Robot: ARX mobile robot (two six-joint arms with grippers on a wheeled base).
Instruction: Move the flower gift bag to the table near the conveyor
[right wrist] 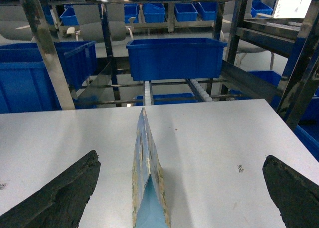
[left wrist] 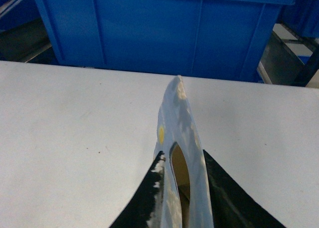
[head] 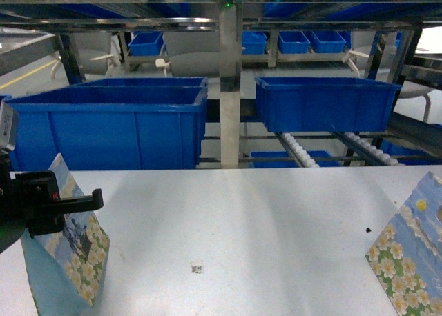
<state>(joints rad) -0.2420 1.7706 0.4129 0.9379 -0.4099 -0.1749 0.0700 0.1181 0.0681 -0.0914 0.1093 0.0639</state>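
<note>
On white table (head: 262, 219) w/ conveyor (head: 311, 150) behind: left jaws grasp gift bag (head: 69, 254); right jaws released.

bench (head: 242, 219): in front of the conveyor (head: 324, 147)
left bag (head: 65, 250): on the bench's near left edge, held between the left claw's (left wrist: 182, 188) fingers
right bag (head: 411, 250): on the bench's near right edge
bins (head: 110, 123): on the conveyor, behind the bench
code mark (head: 197, 266): on the bench, between the bags
</note>
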